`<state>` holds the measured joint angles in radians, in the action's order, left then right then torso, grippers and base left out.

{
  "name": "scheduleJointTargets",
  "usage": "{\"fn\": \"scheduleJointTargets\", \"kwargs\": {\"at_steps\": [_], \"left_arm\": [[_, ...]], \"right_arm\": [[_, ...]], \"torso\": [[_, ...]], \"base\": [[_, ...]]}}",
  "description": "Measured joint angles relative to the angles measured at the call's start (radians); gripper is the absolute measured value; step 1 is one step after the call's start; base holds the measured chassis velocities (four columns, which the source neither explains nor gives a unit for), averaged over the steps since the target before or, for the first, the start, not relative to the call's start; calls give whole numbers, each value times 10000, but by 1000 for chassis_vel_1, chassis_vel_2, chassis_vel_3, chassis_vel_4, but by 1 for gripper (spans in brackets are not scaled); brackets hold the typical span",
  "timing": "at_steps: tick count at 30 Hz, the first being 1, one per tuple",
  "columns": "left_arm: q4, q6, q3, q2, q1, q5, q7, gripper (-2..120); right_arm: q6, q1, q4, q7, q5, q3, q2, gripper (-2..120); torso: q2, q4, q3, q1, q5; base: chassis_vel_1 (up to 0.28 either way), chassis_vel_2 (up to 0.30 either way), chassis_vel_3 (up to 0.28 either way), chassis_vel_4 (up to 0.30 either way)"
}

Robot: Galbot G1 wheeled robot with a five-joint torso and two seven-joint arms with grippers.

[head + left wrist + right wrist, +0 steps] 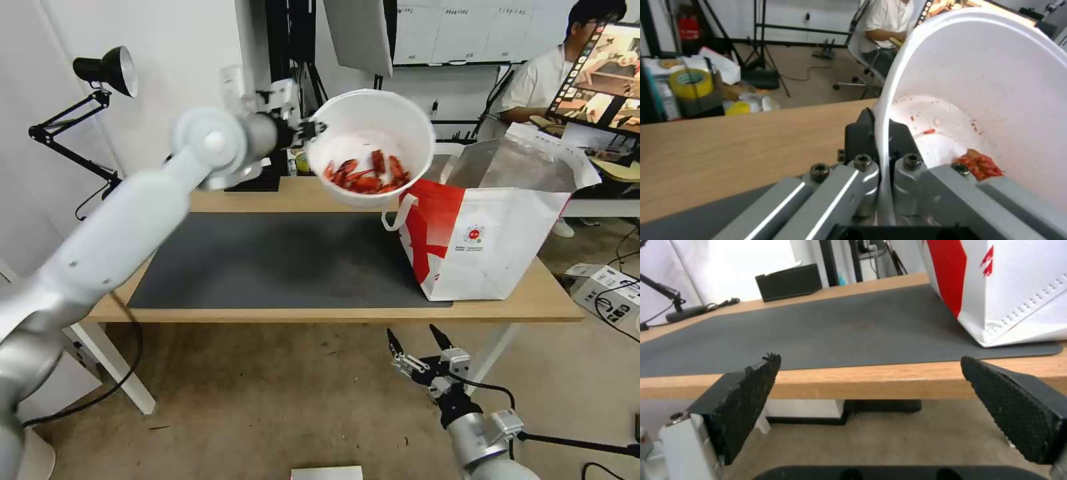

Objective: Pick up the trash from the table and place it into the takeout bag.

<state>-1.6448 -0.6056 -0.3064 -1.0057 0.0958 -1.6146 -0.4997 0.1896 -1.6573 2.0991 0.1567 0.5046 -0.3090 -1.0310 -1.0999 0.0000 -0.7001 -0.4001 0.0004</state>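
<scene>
White bowl of red shells (371,148), tipped, hangs above the table (320,190) at the takeout bag's (490,230) ten o'clock. Left gripper (313,128) pinches its thin, probably flexible rim. Right gripper (419,347) waits spread, empty, below the table edge.

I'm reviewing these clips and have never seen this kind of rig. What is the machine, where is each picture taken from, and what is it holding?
It is a wheeled robot with two arms, each ending in a two-fingered tool. One picture looks down from its head; the other two come from cameras on its wrists. The left tool is shut on the rim of a white bowl holding red shells, lifted and tilted above the table, beside the open red-and-white bag. The left wrist view shows the rim pinched between the fingers. The right tool hangs open below the table's front edge. A grey mat covers much of the tabletop, and the bag stands on its right end.
</scene>
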Motion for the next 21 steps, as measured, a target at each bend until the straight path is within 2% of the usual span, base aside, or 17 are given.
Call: {"fn": "scheduleJointTargets", "kwargs": {"at_steps": [4, 7, 9, 10, 11, 13, 15, 16, 18, 19, 21], "left_arm": [[335, -53, -100, -478, 278, -41, -99, 0], [1007, -108, -192, -1336, 753, -75, -257, 0], [1100, -112, -199, -1445, 812, -80, -270, 0], [1601, -132, -216, -2019, 1095, -94, -316, 0], [1601, -132, -216, -2019, 1095, -94, -316, 0], [2529, -139, -226, -2920, 1456, -80, -471, 0], [2740, -139, -236, -3129, 1522, -55, -492, 0], [3129, -139, -259, -3449, 1620, 30, -516, 0], [4153, -81, -445, -4339, 1779, 527, -610, 0], [4153, -81, -445, -4339, 1779, 527, -610, 0], [4912, 475, -760, -5050, 1775, 1468, -603, 0]], "right_arm": [[0, 0, 0, 1, 0, 0, 0, 100], [0, 0, 0, 1, 0, 0, 0, 100], [0, 0, 0, 1, 0, -1, 0, 100], [0, 0, 0, 1, 0, 0, 0, 100], [0, 0, 0, 1, 0, 0, 0, 100], [0, 0, 0, 0, 0, 0, 1, 100], [0, 0, -1, 1, 1, 0, 0, 100], [1, 1, 0, 1, 0, 0, 0, 100], [0, 0, -1, 1, 1, 0, 0, 100], [0, 0, -1, 1, 1, 0, 0, 100], [1, 0, -1, 0, 1, 0, 1, 100]], "torso": [[0, 0, 0, 0, -2], [0, 0, 0, 0, -1], [0, -1, 1, 0, -1], [0, -1, 1, 0, 0], [0, -1, 1, 0, 0], [0, 0, 1, 0, -1], [0, 1, 1, 0, -1], [0, -3, 2, 0, 1], [1, -1, 1, 1, 0], [1, -1, 1, 1, 0], [1, -4, 1, 0, 1]], "base": [[0, 0, 0, 0], [0, 0, 0, 0], [0, 0, 0, 0], [0, 0, 0, 0], [0, 0, 0, 0], [0, 0, 0, 0], [0, 0, 0, 0], [0, 0, 0, 0], [0, 0, 0, 0], [0, 0, 0, 0], [0, 0, 0, 0]]}}
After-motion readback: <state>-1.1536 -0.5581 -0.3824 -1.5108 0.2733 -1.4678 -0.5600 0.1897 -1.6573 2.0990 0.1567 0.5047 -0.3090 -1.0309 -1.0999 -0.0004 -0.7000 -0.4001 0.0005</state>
